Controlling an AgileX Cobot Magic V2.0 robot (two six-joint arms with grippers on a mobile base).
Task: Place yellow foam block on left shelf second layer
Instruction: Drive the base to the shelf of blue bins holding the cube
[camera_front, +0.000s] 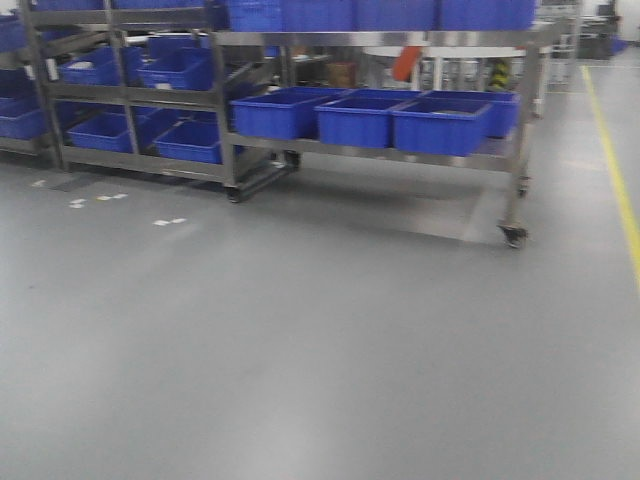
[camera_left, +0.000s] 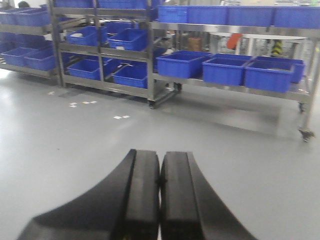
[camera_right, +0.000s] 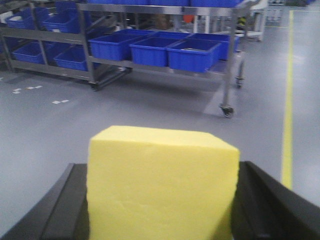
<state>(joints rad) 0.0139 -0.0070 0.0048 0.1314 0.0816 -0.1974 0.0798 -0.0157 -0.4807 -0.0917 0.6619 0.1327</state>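
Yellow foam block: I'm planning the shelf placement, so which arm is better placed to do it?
Right. The right gripper is shut on the yellow foam block, gripping both its sides. The left gripper is shut and holds nothing.

text: none legible | labels: none legible | bins (camera_front: 357, 120): unmarked

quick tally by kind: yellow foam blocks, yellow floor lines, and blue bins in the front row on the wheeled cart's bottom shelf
yellow foam block: 1
yellow floor line: 1
front-row blue bins: 3 (left, middle, right)
total: 5
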